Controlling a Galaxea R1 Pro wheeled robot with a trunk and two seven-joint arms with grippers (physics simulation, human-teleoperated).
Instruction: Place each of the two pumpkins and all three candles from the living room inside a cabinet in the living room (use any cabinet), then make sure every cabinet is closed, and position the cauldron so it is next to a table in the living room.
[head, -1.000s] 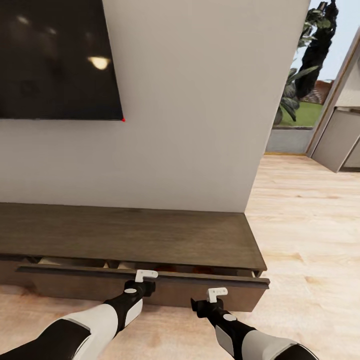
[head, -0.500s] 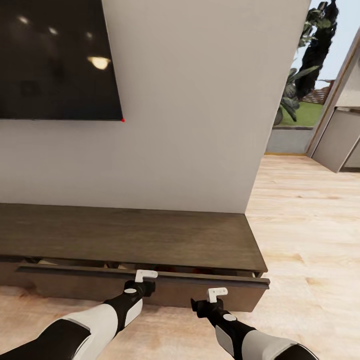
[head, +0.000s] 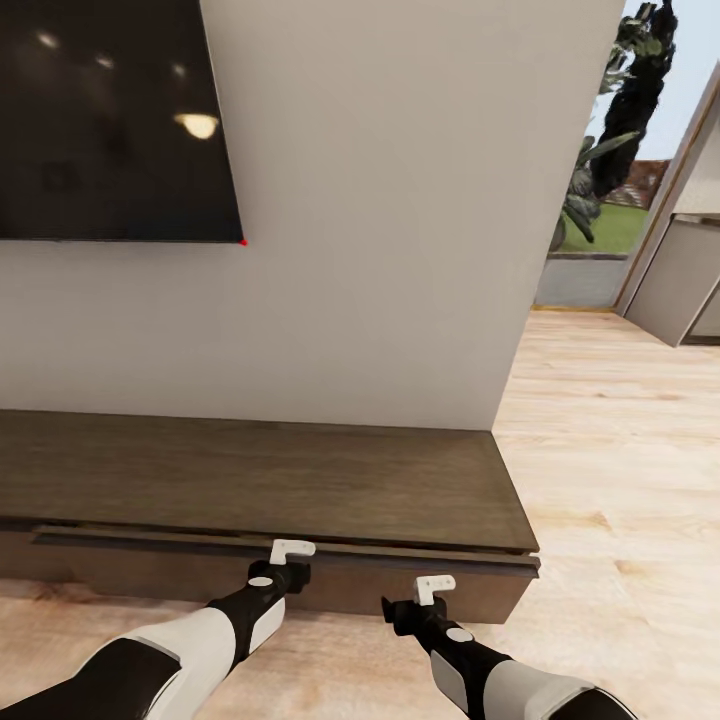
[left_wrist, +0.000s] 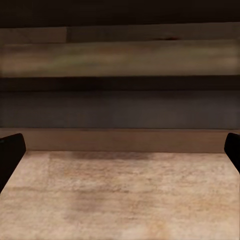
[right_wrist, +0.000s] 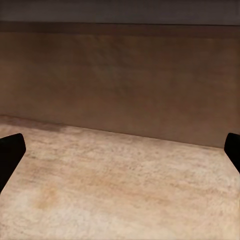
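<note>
Two grippers at cabinet (head: 300, 480) front, low by wall. Left gripper (head: 291, 549) on drawer (head: 200, 548) top edge, right gripper (head: 434, 584) lower down — both wide apart, holding nothing. Drawer almost shut. Stiff wood, likely slides easy — push flat front.

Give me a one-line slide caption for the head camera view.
Both arms reach toward the nearly closed drawer of the low cabinet under a wall-mounted TV.

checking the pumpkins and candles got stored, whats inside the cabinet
Can't tell. The cabinet front panel stands only slightly out under the top, and the thin gap shows nothing inside. Its contents are covered.
</note>
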